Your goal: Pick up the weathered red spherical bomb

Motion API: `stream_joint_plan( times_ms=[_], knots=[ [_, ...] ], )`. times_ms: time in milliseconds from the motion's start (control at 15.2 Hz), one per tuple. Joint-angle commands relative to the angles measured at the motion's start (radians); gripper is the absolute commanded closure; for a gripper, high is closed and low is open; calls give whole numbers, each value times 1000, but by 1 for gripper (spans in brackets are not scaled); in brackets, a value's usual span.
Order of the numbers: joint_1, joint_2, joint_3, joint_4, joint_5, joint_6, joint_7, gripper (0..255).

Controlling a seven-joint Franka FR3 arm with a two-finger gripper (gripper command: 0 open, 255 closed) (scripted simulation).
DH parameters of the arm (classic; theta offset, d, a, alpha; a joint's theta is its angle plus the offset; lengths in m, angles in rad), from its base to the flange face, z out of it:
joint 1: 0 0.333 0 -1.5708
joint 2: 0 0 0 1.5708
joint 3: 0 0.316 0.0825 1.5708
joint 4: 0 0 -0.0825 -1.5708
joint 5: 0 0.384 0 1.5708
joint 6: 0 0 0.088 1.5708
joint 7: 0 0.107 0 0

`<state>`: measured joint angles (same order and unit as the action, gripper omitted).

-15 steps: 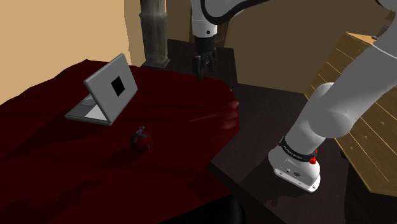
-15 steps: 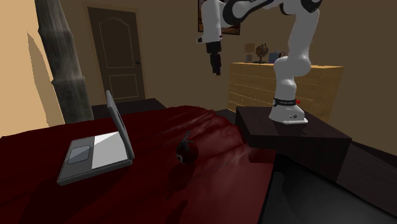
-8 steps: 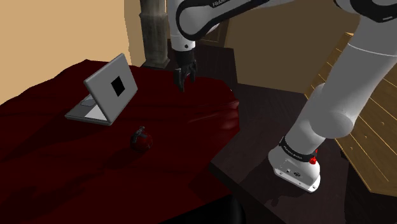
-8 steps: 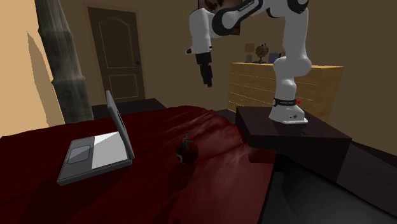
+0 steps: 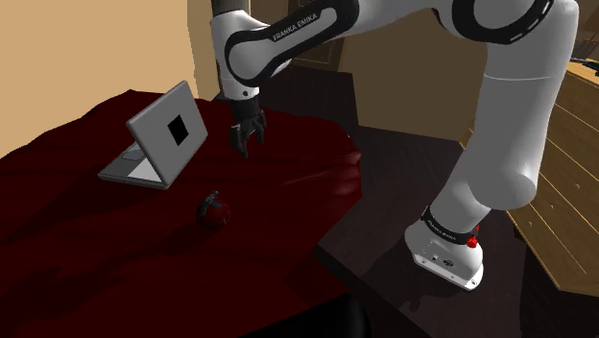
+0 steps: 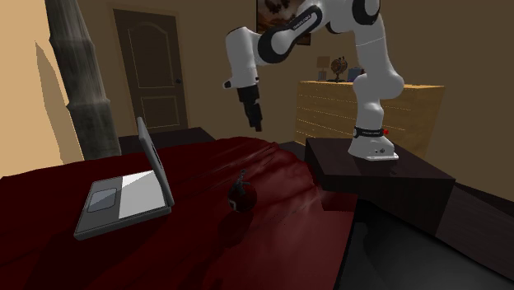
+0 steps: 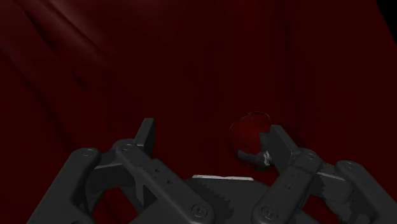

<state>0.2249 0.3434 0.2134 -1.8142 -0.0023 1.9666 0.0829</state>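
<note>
The red spherical bomb (image 5: 215, 212) with a dark cap on top lies on the dark red bedspread (image 5: 86, 240). It rests near the bed's middle in the second exterior view, bomb (image 6: 242, 194). My black gripper (image 5: 246, 140) hangs open in the air above the bed, higher than the bomb and a little toward the shoulder view's right; gripper (image 6: 254, 123). In the wrist view the bomb (image 7: 249, 135) sits far below, close beside one finger (image 7: 280, 144), and nothing is between the fingers of the gripper (image 7: 213, 141).
An open grey laptop (image 5: 158, 136) stands on the bed toward the shoulder view's left of the bomb. The arm's dark stand (image 5: 403, 192) borders the bed. A wooden dresser (image 6: 362, 111) stands behind it, a rough pillar (image 6: 78, 78) and a door (image 6: 152, 70) beyond the bed.
The arm has swung from over the bed's far edge toward the laptop side and come lower, bringing the open gripper closer above the bomb. The bomb and laptop have not moved.
</note>
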Motion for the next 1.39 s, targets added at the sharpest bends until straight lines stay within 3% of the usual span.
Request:
stream_joint_plan(
  times_ms=[0,396,792,1320],
  knots=[
    [18,71,9,64,-5,3,2,0],
    [79,298,28,304,-27,-24,-3,0],
    [154,540,40,613,-47,-101,-16,0],
    [159,596,33,608,-54,-39,-21,0]
  ],
)
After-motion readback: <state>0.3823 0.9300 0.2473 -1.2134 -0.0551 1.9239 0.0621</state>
